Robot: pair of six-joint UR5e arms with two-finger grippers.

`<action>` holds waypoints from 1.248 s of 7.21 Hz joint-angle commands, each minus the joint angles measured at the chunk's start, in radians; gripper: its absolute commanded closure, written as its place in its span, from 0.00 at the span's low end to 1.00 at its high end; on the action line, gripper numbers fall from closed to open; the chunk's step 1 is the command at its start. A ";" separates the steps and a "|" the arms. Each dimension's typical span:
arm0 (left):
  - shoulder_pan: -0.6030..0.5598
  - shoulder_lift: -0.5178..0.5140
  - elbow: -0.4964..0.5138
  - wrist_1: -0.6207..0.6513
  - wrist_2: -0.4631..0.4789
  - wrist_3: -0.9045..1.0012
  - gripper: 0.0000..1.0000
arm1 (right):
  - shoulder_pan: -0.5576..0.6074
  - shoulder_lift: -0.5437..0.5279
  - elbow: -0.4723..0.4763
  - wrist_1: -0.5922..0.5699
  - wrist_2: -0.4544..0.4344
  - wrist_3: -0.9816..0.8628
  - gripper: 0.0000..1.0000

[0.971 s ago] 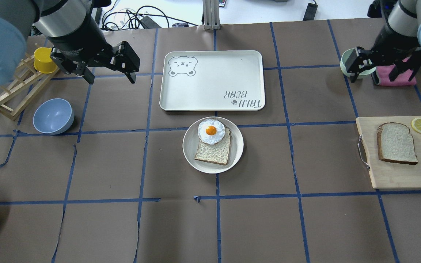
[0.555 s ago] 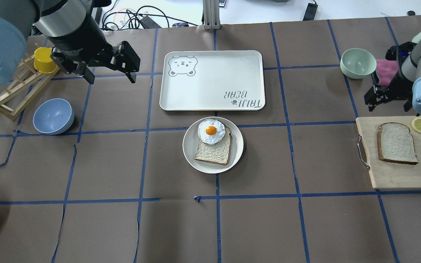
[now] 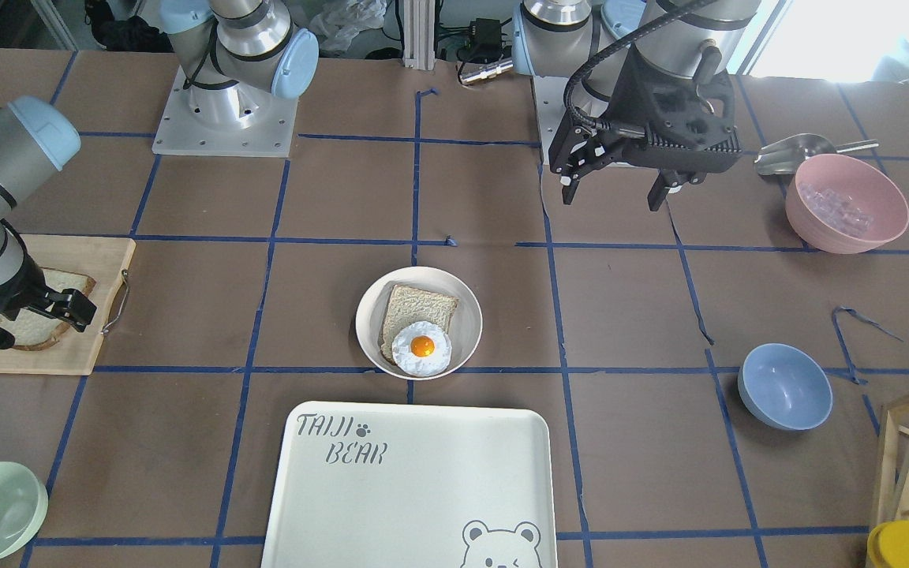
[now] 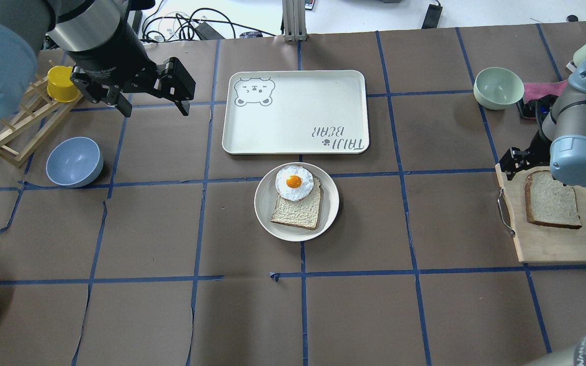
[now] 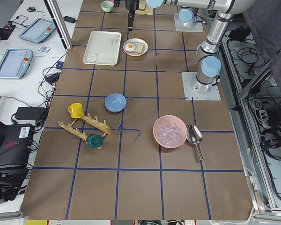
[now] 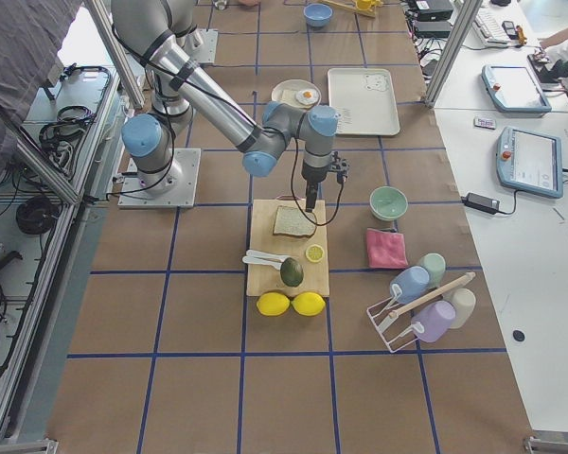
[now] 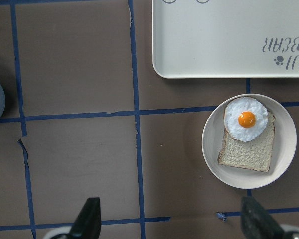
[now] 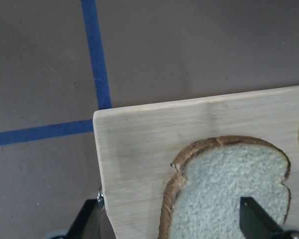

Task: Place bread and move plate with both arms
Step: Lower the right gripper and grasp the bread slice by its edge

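The bread (image 4: 552,199) lies flat on a wooden cutting board (image 4: 552,244) at the right. My right gripper (image 3: 24,323) is open and hangs low over the bread's rounded top end. In the right wrist view (image 8: 172,224) one finger is at the board's edge and the other is over the bread (image 8: 229,189). The plate (image 4: 262,203) sits mid-table and holds a smaller slice and a fried egg (image 4: 294,182). My left gripper (image 4: 154,109) is open and empty, high above the table's far left, well away from the plate (image 7: 209,149).
The "TAIJI BEAR" tray (image 4: 295,112) lies just beyond the plate. A pale green bowl (image 4: 498,87) and a pink cloth are beyond the board. A blue bowl (image 4: 74,161), a wooden rack with a yellow cup (image 4: 62,84) and a pink bowl (image 3: 845,201) stand on the left side.
My right arm has swung from above the green bowl toward the near side and down to the cutting board, so its open gripper is now over the bread. The left arm has not moved.
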 commanded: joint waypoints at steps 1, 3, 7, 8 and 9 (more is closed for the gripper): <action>0.000 0.000 0.000 0.000 0.000 0.000 0.00 | -0.026 0.020 0.002 0.007 -0.032 -0.008 0.00; 0.000 0.000 0.000 0.000 0.000 0.000 0.00 | -0.043 0.028 0.050 0.001 -0.032 -0.004 0.06; 0.000 0.000 0.000 0.000 0.002 0.000 0.00 | -0.055 0.023 0.061 0.001 -0.032 -0.008 0.19; 0.000 0.000 0.000 0.000 0.002 0.000 0.00 | -0.058 0.022 0.061 0.004 -0.033 -0.010 0.28; 0.000 0.000 0.000 0.000 0.002 0.000 0.00 | -0.066 0.022 0.061 0.002 -0.032 -0.016 0.33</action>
